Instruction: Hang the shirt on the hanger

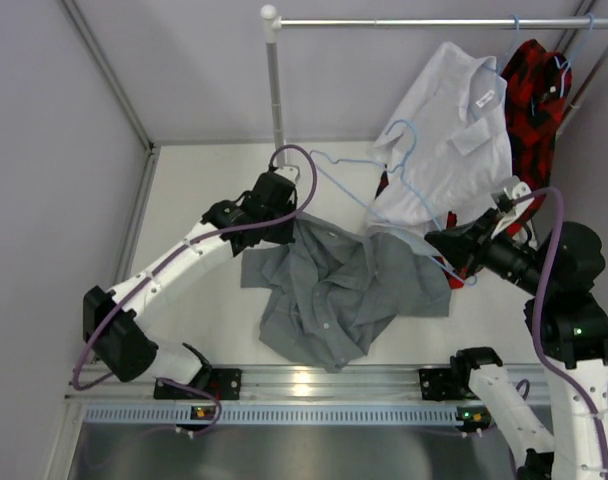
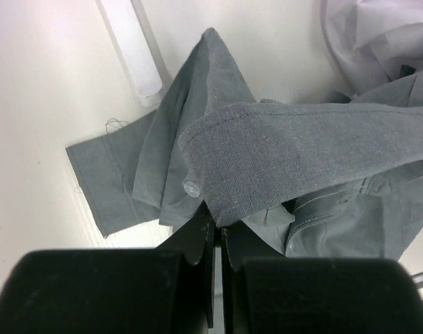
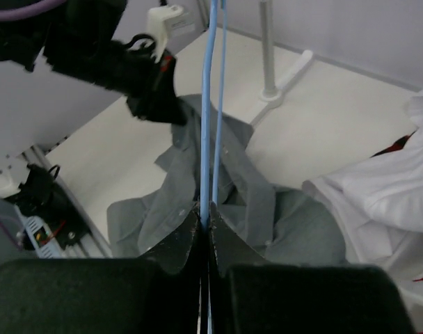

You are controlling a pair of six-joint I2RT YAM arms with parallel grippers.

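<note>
From above, the grey shirt (image 1: 329,290) lies crumpled in the middle of the table (image 1: 204,190), between the two arms. The left gripper (image 1: 289,222) pinches its upper left edge. The hanger (image 1: 416,180), thin blue wire, slants over the shirt's top edge, and its low end is clamped in the right gripper (image 1: 439,245). Behind it a white shirt (image 1: 454,140) and a plaid shirt (image 1: 534,110) hang from a rail (image 1: 434,20). The white shirt has a neck label (image 1: 481,100), but its print is too small to read.

In the left wrist view, the left gripper (image 2: 215,226) is shut tight on a folded band of the grey shirt (image 2: 295,153), lifted off the table. A pale button (image 2: 190,187) sits just beside the fingers. A cuff lies flat near the pole (image 2: 135,49).

In the right wrist view, the right gripper (image 3: 206,221) is closed narrowly on the hanger (image 3: 210,104), whose two wires run straight up from the fingers. The grey shirt (image 3: 253,202) is heaped below them, with the left gripper (image 3: 159,104) at its far edge. A white tag (image 3: 170,21) on that arm shows no writing I can make out.
</note>
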